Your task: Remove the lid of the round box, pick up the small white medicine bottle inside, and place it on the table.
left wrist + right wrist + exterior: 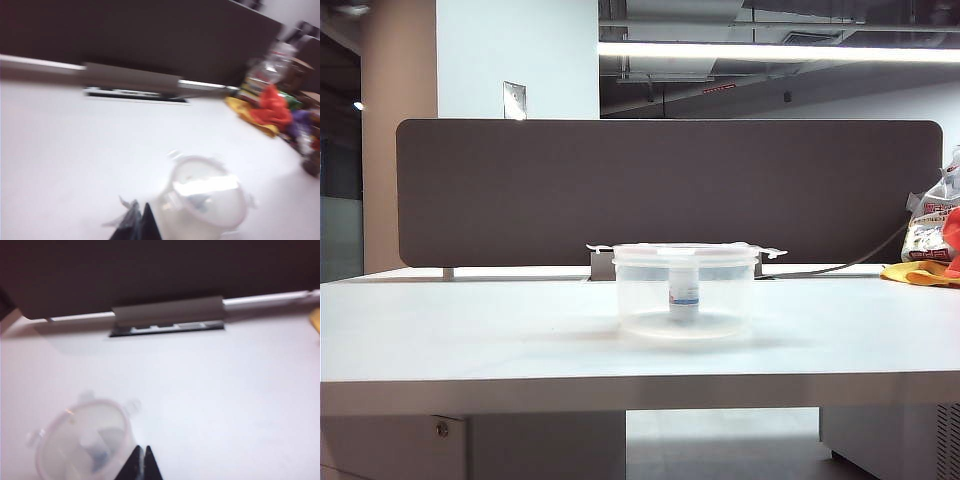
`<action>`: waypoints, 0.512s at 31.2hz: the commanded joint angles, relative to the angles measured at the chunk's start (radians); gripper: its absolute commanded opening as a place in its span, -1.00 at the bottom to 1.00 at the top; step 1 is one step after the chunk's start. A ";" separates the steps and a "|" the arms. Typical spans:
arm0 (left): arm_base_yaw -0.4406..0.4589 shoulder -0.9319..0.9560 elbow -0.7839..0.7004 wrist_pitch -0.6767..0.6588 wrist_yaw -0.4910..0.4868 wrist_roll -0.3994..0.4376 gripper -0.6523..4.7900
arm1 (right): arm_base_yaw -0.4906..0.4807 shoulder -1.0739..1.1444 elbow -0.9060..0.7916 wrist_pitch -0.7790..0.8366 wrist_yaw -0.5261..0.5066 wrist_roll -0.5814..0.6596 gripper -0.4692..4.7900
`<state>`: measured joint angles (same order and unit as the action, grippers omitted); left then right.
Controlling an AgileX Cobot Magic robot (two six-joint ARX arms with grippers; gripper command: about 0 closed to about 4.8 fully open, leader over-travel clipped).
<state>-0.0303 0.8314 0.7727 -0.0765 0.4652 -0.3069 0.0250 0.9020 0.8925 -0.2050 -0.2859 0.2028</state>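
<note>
The lid [686,251] sits clipped on the round box [686,297] near the middle of the worktop [470,330], and the small white medicine bottle [684,293] stands upright inside it, so the likeliest trouble is at the lid: the box looks light, and a pull on the lid with nothing bracing the walls could lift or drag the whole tub, tip it, and knock the bottle over inside. The little clip tabs sticking out at the rim are a small target; a pincer that comes down off-centre could slide off them or shove the box across the smooth top. Both wrist views are blurred, so fine aim cannot be judged from them. Neither arm shows in the exterior view. In its own wrist view the left pincer [141,223] is clenched on nothing, fingertips together, hanging above the worktop with the box just beside it at about 2 o'clock. The right pincer [141,463] is likewise clenched and empty, above the worktop, with the box just beside it at about 10 o'clock. Both would need to open before any grasp.
</note>
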 commanded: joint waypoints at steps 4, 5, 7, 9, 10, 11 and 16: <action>-0.136 0.249 0.168 -0.029 0.006 0.039 -0.78 | 0.002 0.209 0.191 -0.105 -0.082 -0.002 -0.86; -0.155 0.290 0.193 -0.039 0.006 0.042 -0.78 | 0.003 0.248 0.223 -0.136 -0.097 -0.002 -0.83; -0.181 0.375 0.246 -0.062 0.005 0.045 -0.78 | 0.013 0.315 0.271 -0.179 -0.140 -0.002 -0.52; -0.193 0.462 0.303 -0.099 0.006 0.045 -0.77 | 0.012 0.373 0.296 -0.192 -0.192 -0.001 -0.16; -0.194 0.502 0.329 -0.117 0.010 0.045 -0.75 | 0.012 0.405 0.303 -0.193 -0.217 0.000 0.05; -0.194 0.540 0.353 -0.136 0.018 0.041 -0.68 | 0.012 0.428 0.304 -0.190 -0.240 0.003 0.16; -0.193 0.701 0.430 -0.208 0.035 0.041 0.04 | 0.012 0.568 0.303 -0.194 -0.328 0.024 0.23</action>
<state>-0.2222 1.5085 1.1885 -0.2726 0.4877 -0.2657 0.0360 1.4364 1.1919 -0.4015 -0.5728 0.2096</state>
